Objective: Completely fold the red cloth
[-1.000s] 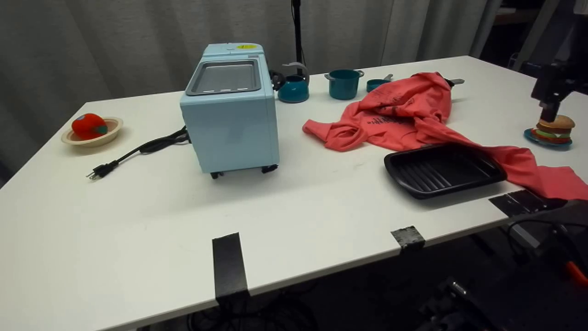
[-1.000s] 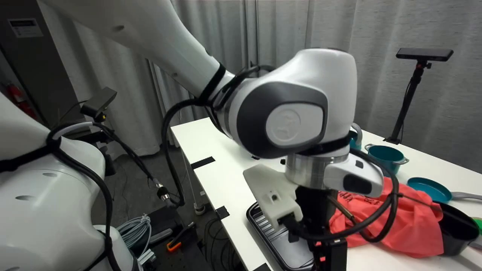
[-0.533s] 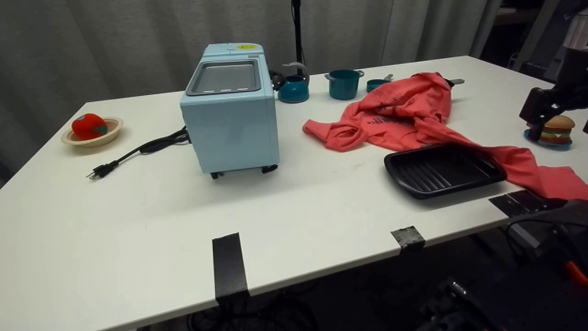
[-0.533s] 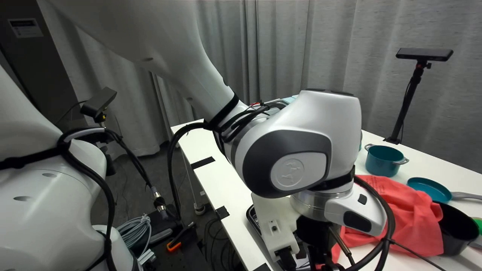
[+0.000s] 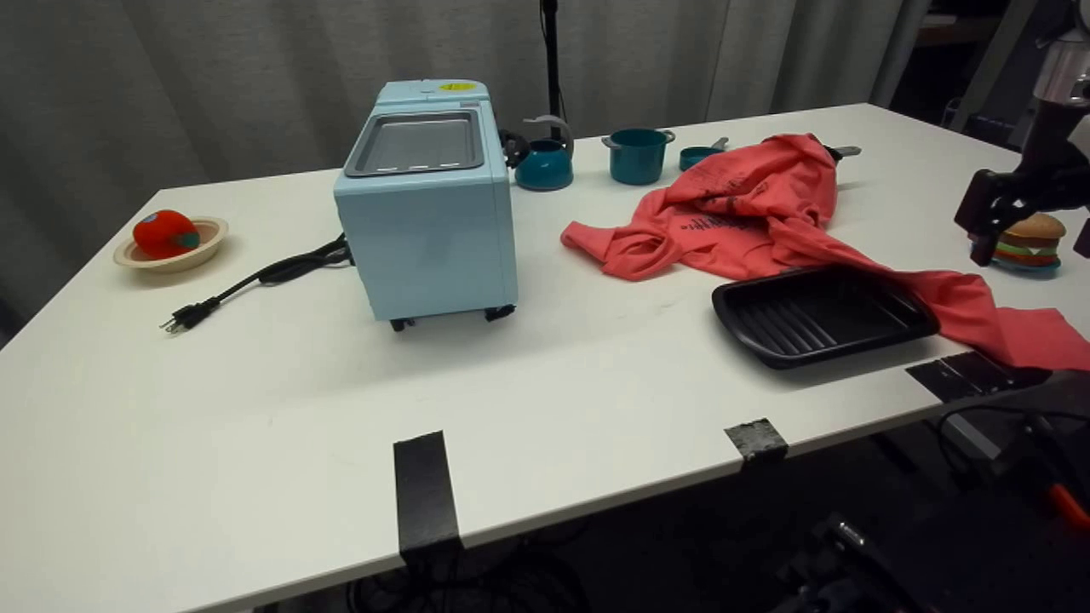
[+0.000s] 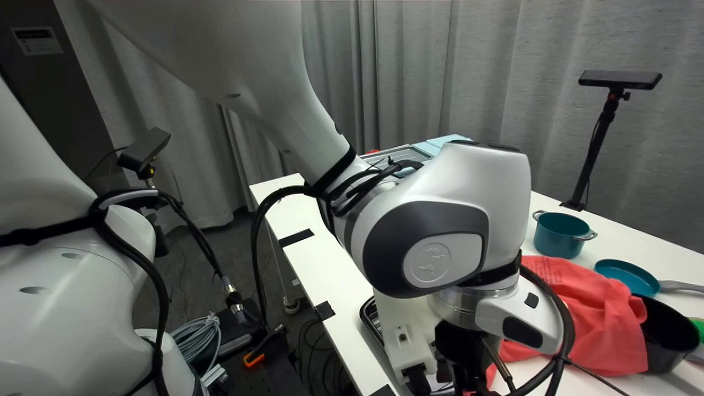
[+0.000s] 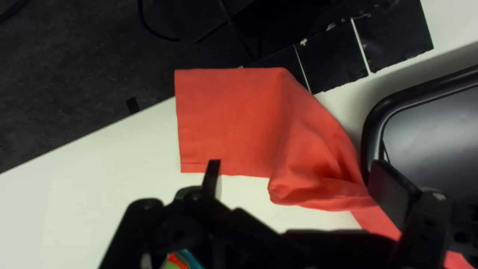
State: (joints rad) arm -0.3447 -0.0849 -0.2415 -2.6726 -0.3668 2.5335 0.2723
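The gripper (image 7: pixel 297 170), low in the wrist view, has its jaws spread wide with nothing in their hold; beyond them, at the centre, lies the flat end of the cloth (image 7: pixel 227 121), reaching past the edge of the table (image 7: pixel 93 160). From there it runs beside the tray (image 5: pixel 826 319) at the right of an exterior view to a crumpled heap higher up, a loose strip straying toward the middle. No neat fold shows, so I judge the task barely begun: gathering the trailing end and nearly all the folding seem left.
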